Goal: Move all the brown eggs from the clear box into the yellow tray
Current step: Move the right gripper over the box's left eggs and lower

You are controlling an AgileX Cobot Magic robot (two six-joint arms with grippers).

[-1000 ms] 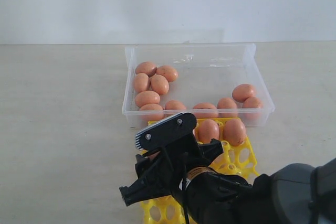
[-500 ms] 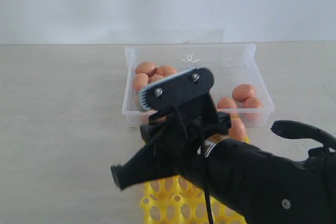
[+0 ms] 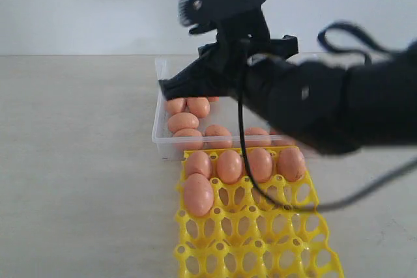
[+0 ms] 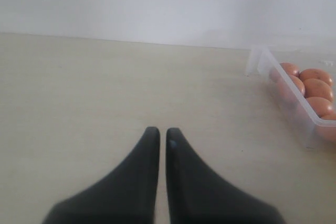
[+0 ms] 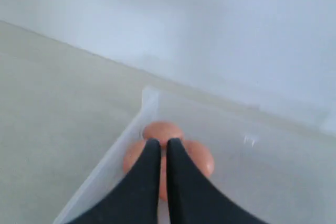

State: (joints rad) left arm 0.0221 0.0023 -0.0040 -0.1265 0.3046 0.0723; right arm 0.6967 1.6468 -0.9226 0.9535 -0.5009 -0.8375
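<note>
R fingers [image 5: 151, 182] closed, empty, over clear box [image 3: 158, 122] | L fingers [image 4: 140, 177] closed, empty | yellow tray [image 3: 260, 227]: 5 eggs [image 3: 229, 166]

Blurred arm [image 3: 326, 105] over clear box [image 3: 158, 133]

Exterior view front-on; wrist views low, clear box [image 3: 168, 149] common to all.

Tray [image 3: 255, 242], holding five eggs [image 3: 229, 166], lies before box [image 3: 163, 144].
</note>
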